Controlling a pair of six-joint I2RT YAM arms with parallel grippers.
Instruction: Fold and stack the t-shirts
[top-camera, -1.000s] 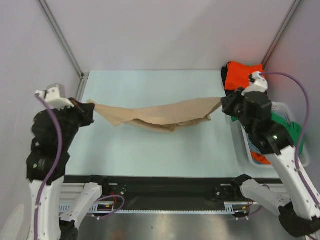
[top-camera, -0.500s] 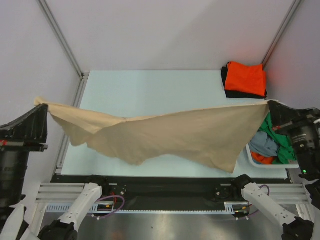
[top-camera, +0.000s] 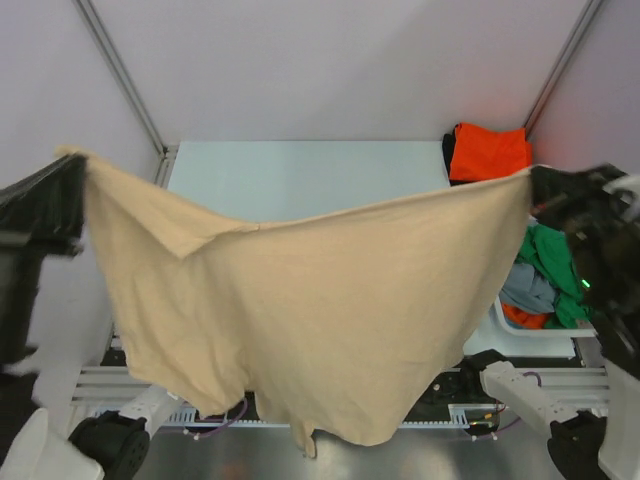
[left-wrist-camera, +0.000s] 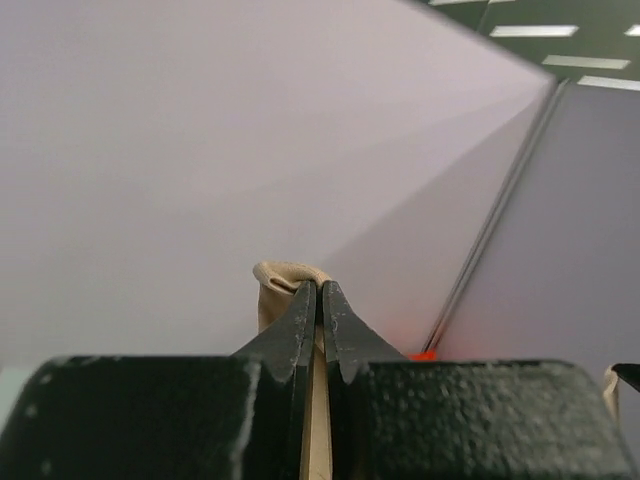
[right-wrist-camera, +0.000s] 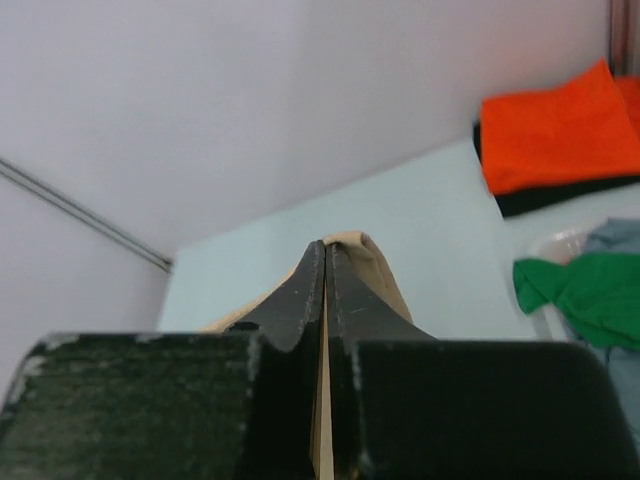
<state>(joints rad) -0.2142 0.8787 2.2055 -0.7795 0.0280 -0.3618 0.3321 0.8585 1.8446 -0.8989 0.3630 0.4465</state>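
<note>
Above the table (top-camera: 300, 170), tan t-shirt (top-camera: 300, 310) now hangs higher, spread wide.

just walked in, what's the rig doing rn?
Both arms hold the tan t-shirt stretched out in the air above the table, the left tool pinching one top corner and the right tool the other. It hangs unfolded. A folded orange t-shirt lies on a black t-shirt at the far right corner. The green t-shirt and grey-blue t-shirt sit in the white basket on the right.
</note>
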